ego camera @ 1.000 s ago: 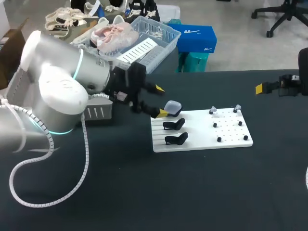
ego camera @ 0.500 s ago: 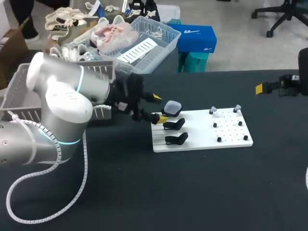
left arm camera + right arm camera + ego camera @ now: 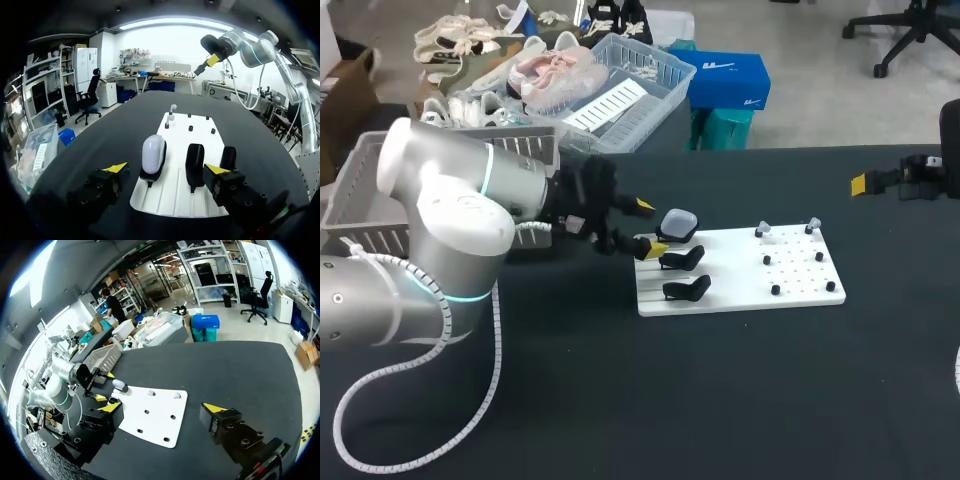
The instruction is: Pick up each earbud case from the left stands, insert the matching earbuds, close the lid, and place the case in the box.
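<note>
left gripper (image 3: 650, 225) apart at board (image 3: 740, 285) edge, case (image 3: 679, 222) ahead | right gripper (image 3: 162, 407) apart, far from board

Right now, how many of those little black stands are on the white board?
3, in a row along the white board's left end. The farthest stand holds the earbud case; the middle stand and the nearest stand are empty. None seems hidden.

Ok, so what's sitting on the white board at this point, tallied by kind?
earbud case: 1
black stands: 3 (two empty, one under the case)
earbuds: 2
black pegs: 4
Total: 10
</note>
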Action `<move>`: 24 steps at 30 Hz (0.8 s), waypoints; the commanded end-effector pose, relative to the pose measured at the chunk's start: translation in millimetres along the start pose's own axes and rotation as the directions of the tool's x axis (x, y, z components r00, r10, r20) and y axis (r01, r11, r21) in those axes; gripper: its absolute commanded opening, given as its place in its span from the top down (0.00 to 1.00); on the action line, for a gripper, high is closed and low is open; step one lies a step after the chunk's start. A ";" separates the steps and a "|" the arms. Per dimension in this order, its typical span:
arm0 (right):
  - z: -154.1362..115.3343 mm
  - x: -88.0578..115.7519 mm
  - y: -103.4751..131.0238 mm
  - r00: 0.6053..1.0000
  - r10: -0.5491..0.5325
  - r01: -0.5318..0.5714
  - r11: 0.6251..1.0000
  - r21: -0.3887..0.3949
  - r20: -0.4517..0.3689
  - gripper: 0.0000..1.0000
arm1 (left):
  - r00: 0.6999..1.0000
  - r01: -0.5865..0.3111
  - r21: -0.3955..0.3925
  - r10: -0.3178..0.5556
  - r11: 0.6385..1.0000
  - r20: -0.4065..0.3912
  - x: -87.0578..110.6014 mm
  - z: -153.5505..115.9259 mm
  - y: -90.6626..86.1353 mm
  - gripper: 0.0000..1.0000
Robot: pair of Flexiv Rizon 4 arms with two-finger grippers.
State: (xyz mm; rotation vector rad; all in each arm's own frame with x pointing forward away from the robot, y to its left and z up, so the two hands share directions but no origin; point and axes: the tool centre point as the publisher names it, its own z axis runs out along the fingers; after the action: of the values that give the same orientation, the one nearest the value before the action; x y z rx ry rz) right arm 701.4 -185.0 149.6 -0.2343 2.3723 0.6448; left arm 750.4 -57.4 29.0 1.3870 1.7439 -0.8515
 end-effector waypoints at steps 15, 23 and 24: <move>-0.1 0.2 -0.5 1.000 -0.001 0.001 1.000 -0.001 0.000 0.00 | 0.998 -0.070 0.090 0.070 0.994 0.001 -1.9 7.5 29.2 0.07; -0.1 0.2 -0.5 1.000 -0.001 0.001 1.000 -0.001 0.000 0.00 | 0.999 -0.054 0.093 0.053 0.994 0.008 -3.0 11.9 23.4 0.07; -0.1 0.2 -0.5 1.000 -0.001 0.001 1.000 -0.001 0.000 0.00 | 0.999 -0.051 0.092 0.050 0.994 0.013 -3.2 12.0 22.4 0.06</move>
State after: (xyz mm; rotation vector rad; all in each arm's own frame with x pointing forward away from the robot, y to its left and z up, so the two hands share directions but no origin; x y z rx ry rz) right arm 701.4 -185.0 149.6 -0.2343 2.3723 0.6448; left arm 775.6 -63.1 25.1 1.4836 1.6733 -0.9217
